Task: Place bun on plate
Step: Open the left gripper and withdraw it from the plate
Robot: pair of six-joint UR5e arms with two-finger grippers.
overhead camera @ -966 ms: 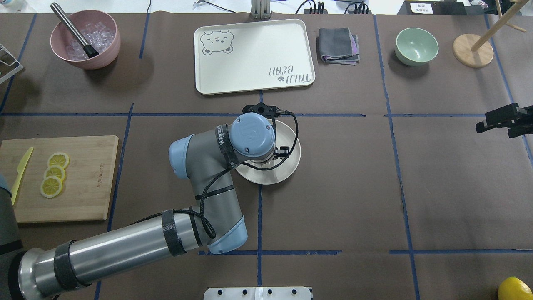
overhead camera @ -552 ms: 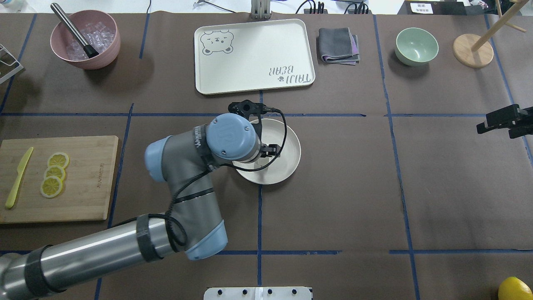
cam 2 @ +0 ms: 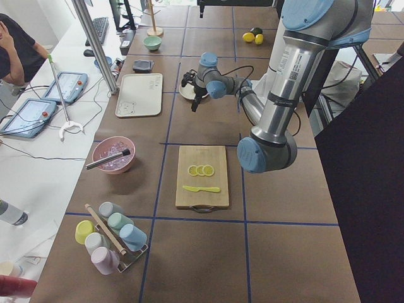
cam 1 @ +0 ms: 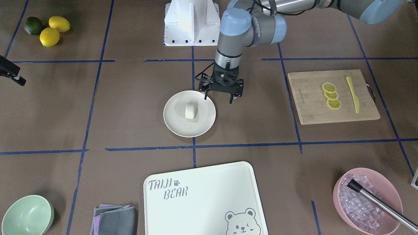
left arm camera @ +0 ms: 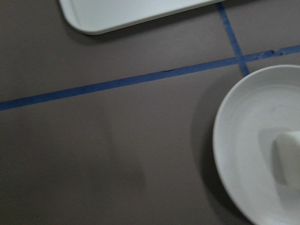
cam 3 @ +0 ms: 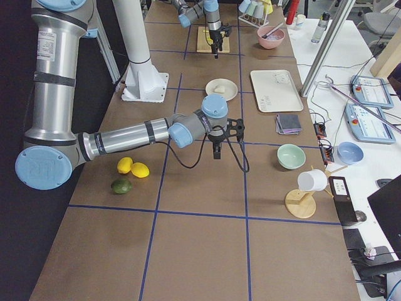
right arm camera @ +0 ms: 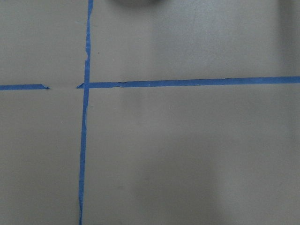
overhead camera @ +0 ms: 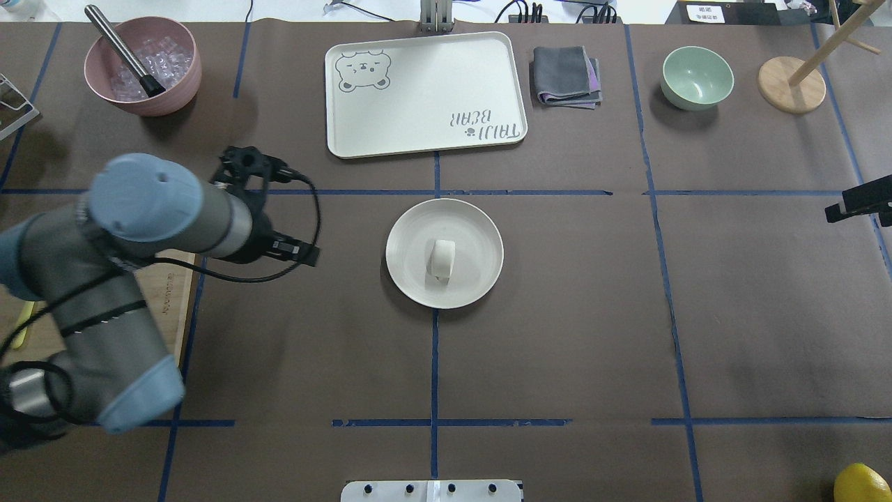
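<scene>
Front view: bare table [cam 1: 130, 107] open round the plate [cam 1: 176, 125], centre frame. The bun [cam 1: 190, 111] lies mid-plate. My left gripper [cam 1: 218, 97] empty, fingers wide, at plate's upper-right rim, clear of bun. My right gripper [cam 1: 9, 74], left edge: can't tell spread.

The left arm [overhead camera: 160, 216] swings off the plate [overhead camera: 484, 233] and is away toward the table's left edge now. Its wrist hangs over the right edge of the cutting board [overhead camera: 178, 300], blocking the lemon slices [cam 1: 330, 95] from overhead. The bun [overhead camera: 442, 260], hidden under the wrist a moment ago, lies in the open at the plate's middle. The left gripper [cam 1: 218, 99] is clear of it, fingers spread, nothing between them. At the right edge, the right gripper [overhead camera: 860, 206] draws back a touch.
</scene>
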